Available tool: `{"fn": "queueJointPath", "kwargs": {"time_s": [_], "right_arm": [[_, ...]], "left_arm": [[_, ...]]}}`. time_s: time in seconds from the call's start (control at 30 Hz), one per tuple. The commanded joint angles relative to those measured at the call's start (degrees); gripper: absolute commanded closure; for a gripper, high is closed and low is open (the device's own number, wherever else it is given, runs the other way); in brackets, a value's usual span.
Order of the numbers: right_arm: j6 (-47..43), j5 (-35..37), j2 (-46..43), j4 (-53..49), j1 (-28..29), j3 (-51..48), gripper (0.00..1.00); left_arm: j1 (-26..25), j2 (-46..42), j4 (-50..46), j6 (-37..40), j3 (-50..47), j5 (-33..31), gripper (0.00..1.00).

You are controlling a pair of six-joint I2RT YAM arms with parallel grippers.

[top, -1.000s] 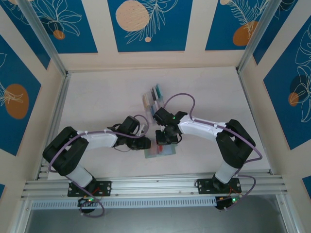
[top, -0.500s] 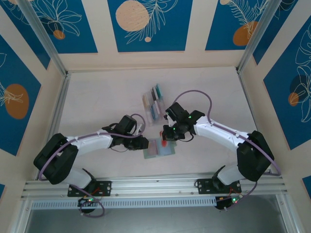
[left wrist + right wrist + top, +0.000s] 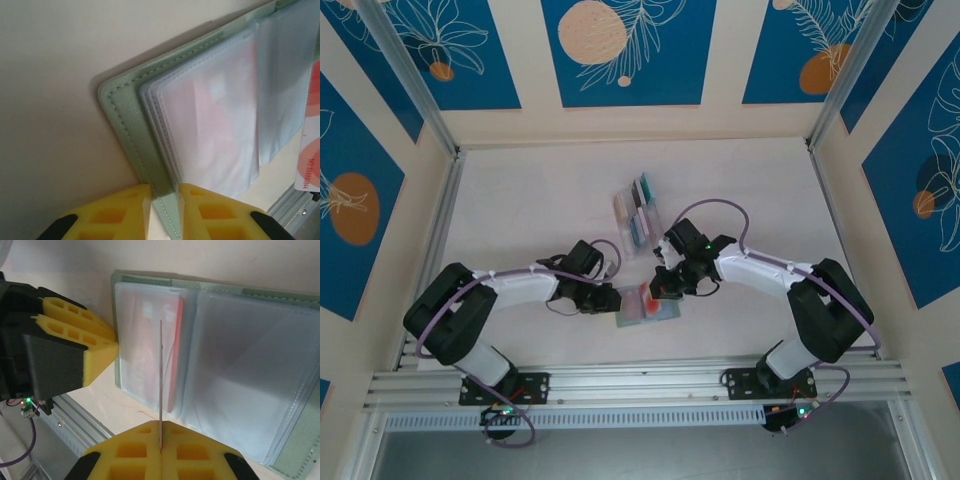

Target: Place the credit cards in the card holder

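pale tabletop [image 3: 520, 200] between blue-patterned walls. the left gripper [image 3: 165, 192], its gap narrow, is at the green cover edge of the open card holder [image 3: 130, 125]. over the holder's pockets a red card [image 3: 644, 297] stands edge-on, clamped in the right gripper [image 3: 161, 432].

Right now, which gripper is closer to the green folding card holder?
Left. The left gripper is at the cover edge of the sage-green folding card holder, touching it. The right gripper sits just off it, shut on a thin red plastic card aimed at its clear pockets.
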Motion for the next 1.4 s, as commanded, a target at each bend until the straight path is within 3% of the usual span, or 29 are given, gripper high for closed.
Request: {"fn": "queueJointPath", "kwargs": {"time_s": [0.0,0.87,1.37], "right_arm": [[-1.1,-3.5,1.3,1.5,-0.5,-1.3,1.0],[0.7,-10.7,7.9,6.0,-3.9,-3.5,1.0],[1.7,-10.6,5.1,4.1,-4.7,-3.7,1.0]], "left_arm": [[0.8,1.1,-1.7,1.5,1.4,-1.2,0.79],[1.5,2.0,-2.0,2.1,1.3,-1.1,0.79],[1.6,3.5,-1.1,2.2,1.2,-1.0,0.79]]}}
